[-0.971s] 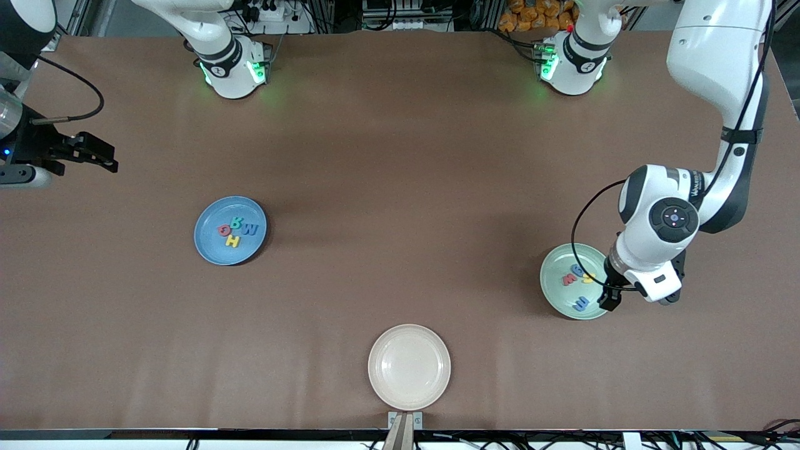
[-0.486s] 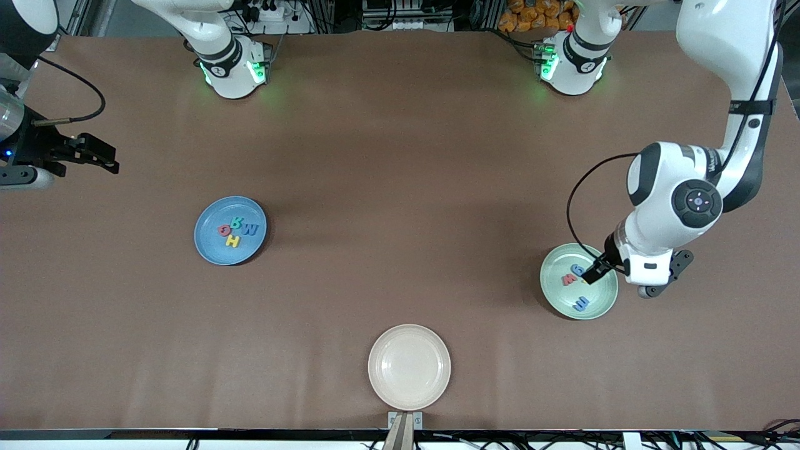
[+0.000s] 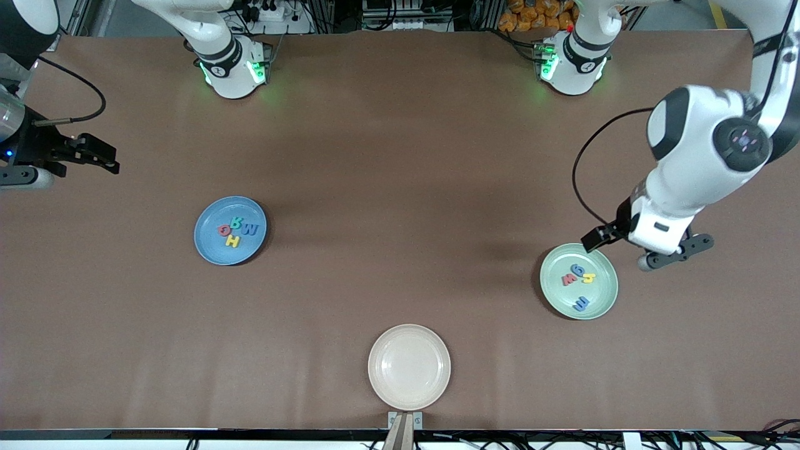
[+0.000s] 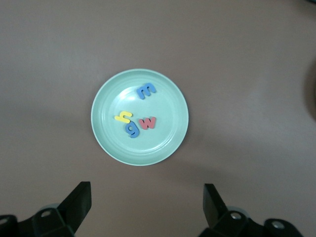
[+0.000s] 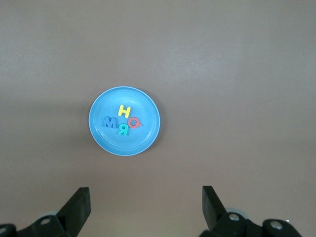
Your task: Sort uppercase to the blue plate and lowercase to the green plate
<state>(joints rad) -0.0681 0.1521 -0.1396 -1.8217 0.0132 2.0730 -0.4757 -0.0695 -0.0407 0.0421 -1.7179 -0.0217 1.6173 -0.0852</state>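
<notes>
The blue plate [image 3: 230, 230] at centre-left of the front view holds all four uppercase [image 3: 235, 229] letters; the green plate [image 3: 579, 281] at lower right holds the four lowercase [image 3: 579, 279]. Wide bare table [image 3: 400, 187] surrounds both rims. The left gripper [image 3: 644, 247] hangs over the green plate's upper edge, jaws spread and empty; the right gripper [image 3: 100, 159], also wide and empty, waits at the frame's upper-left edge.
</notes>
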